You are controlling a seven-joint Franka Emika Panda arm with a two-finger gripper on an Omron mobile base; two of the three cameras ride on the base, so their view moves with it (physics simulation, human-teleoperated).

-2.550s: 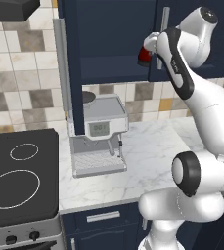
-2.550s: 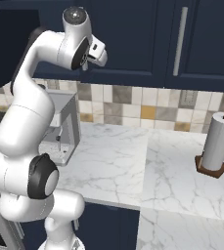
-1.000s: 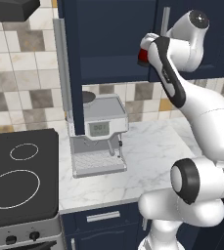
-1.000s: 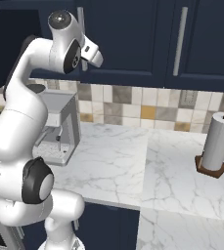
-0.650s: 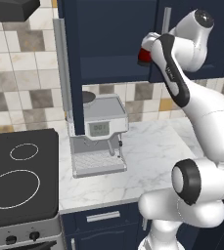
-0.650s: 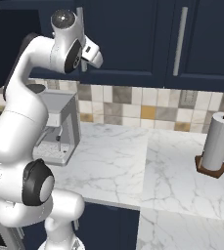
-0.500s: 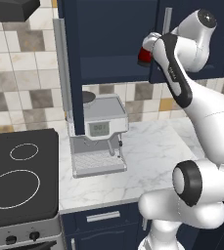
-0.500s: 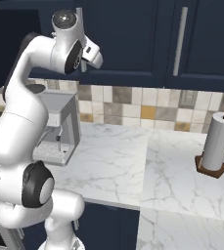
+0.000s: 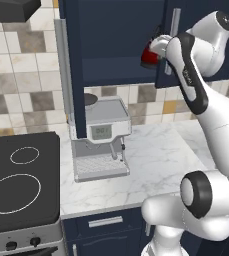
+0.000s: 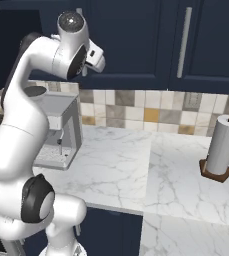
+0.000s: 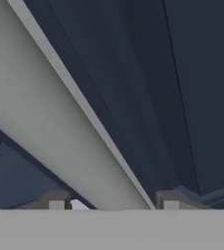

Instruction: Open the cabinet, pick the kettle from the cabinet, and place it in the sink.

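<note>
My hand view puts a silver bar handle (image 11: 69, 132) right up against the lens, running diagonally between the two fingertips (image 11: 165, 199) of the claw (image 11: 111, 202), with navy door panel behind it. The tips stand on either side of the bar, but I cannot tell whether they are pressing on it.

The left base view gives me what the hand view lacks: the cabinet (image 9: 116, 45) with its left door (image 9: 66, 75) swung out edge-on above the coffee machine (image 9: 102, 137), and the navy shelf inside. On that shelf sits the red kettle (image 9: 149, 53), at the right end, partly hidden by my arm's wrist. The kettle is just beside the claw, on the coffee-machine side of it.

The right base view shows the arm from the other side, the wrist raised against the cabinet front, plus a paper towel roll (image 10: 220, 146) on the marble counter (image 10: 151, 170), well apart from the coffee machine.
</note>
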